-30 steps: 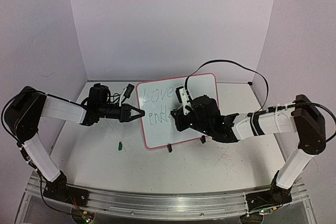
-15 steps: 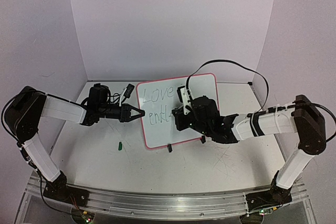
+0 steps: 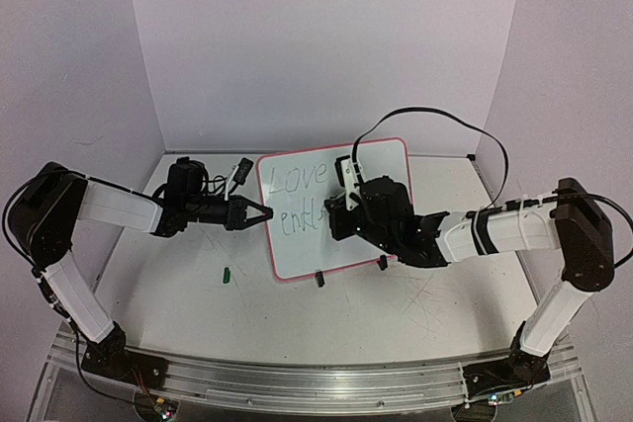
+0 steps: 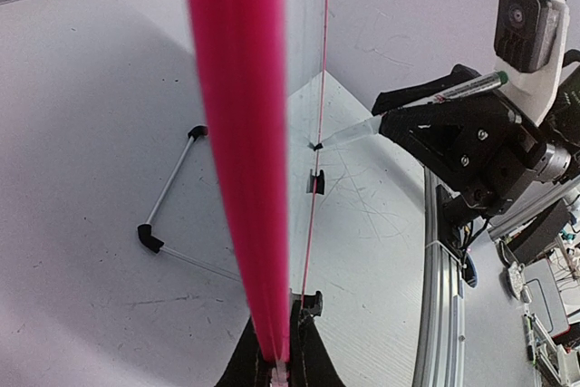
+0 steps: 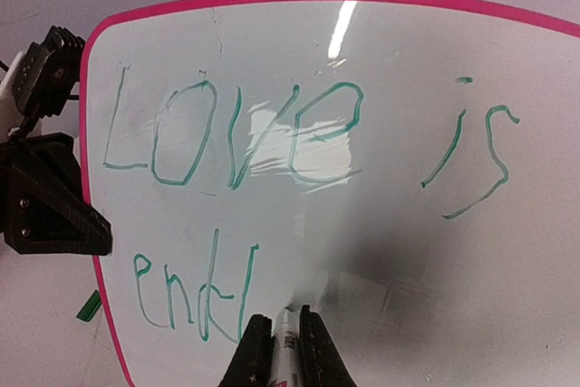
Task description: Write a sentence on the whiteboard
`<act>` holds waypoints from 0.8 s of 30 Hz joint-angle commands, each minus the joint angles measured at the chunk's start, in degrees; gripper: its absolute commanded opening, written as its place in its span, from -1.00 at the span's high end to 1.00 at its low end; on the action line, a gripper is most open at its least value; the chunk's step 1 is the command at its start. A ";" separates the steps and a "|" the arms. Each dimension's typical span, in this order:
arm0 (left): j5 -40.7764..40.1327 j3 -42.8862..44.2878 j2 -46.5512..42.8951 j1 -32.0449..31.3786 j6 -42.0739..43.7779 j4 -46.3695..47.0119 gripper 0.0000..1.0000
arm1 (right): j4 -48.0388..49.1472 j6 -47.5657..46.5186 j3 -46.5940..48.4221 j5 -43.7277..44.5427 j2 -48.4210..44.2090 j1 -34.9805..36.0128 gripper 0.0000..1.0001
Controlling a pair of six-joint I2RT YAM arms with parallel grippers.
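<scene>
Left jaws clamp the whiteboard (image 3: pixel 297 249), right jaws pinch a marker (image 5: pixel 285 343), their arm (image 3: pixel 495 232) hiding the sentence's (image 3: pixel 297 181) end; green cap (image 3: pixel 226 274) nearby.

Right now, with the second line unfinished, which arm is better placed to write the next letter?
Right. The right gripper holds the marker, tip at the whiteboard just past the end of the sentence. The left gripper clamps the whiteboard's edge, steadying it.

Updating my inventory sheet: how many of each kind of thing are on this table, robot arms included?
whiteboard: 1
marker: 1
small green piece: 1
robot arms: 2 (left arm, right arm)
Total: 5
</scene>
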 commanded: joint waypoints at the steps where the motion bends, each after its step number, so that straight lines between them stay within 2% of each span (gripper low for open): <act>1: -4.54 1.60 0.13 0.02 3.29 -0.69 1.00 | 1.49 -0.92 2.88 2.13 1.03 -0.97 1.00; 24: -4.58 1.74 0.26 0.02 3.29 -0.72 1.00 | -0.72 2.28 -2.69 -1.95 0.24 -0.42 1.00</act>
